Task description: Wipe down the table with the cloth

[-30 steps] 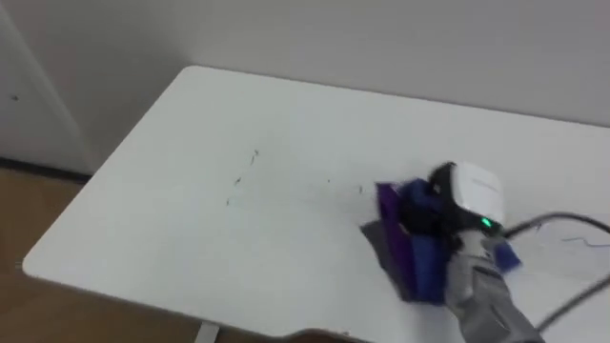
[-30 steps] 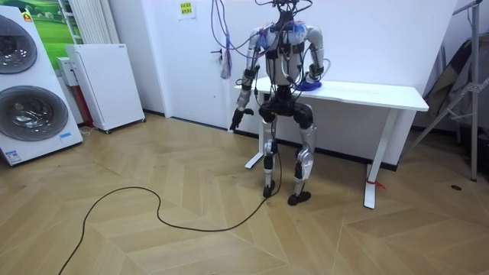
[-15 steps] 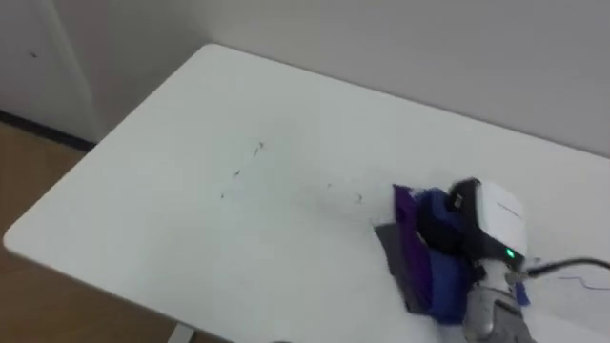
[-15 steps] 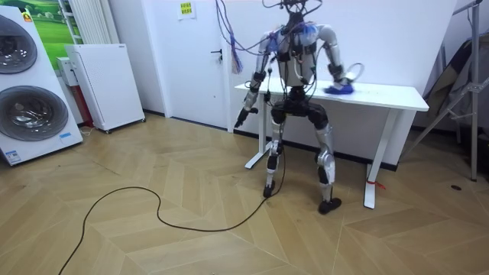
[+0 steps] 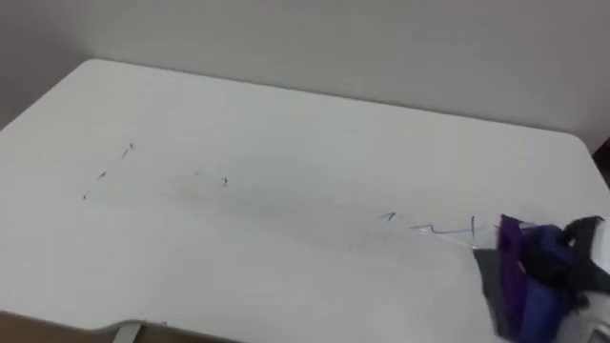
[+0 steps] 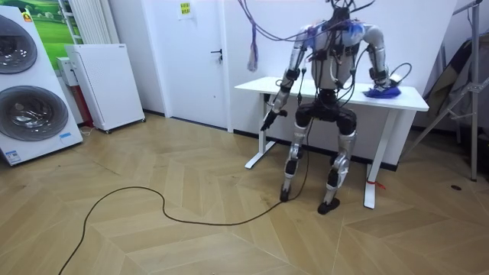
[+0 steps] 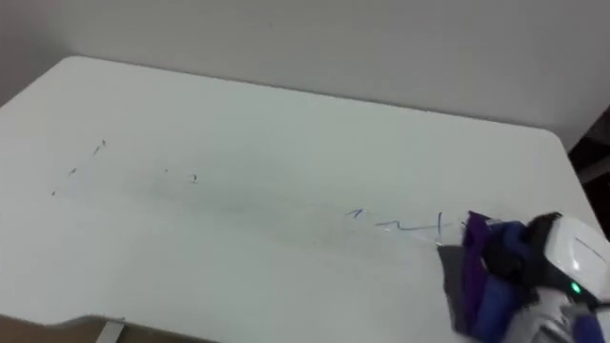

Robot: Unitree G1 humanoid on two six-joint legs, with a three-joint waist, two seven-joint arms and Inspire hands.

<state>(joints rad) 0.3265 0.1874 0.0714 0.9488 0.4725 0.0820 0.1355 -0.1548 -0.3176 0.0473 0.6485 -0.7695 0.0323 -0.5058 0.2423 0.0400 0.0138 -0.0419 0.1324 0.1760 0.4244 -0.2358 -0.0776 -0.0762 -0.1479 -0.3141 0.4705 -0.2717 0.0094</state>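
- White counter [image 5: 286,124] across nearly the whole frame, backed up against a plain wall. Standing at its front, near the middle in the room view, right arm reaching toward the right end.
- Purple-and-blue cloth [image 5: 519,286] at the lower right of the frame, lying bunched on the counter top near its right edge. Probably wadded up like that for a thicker pad to scrub with.
- Right robot hand [image 7: 572,252] on top of the cloth, fingers curled over it and gripping, nothing else held. Looks like pressing down, likely to stop it slipping mid-swipe.
- Left robot hand [image 6: 269,120] hanging beside the counter's other end in the room view, idle. It's open.
- Blue pen scribble [image 5: 438,227] right up against the cloth's left edge. Guessing that's the mark being worked on.
- A few tiny dark specks [image 5: 105,173] at the middle left, well apart from the cloth, so not yet wiped.
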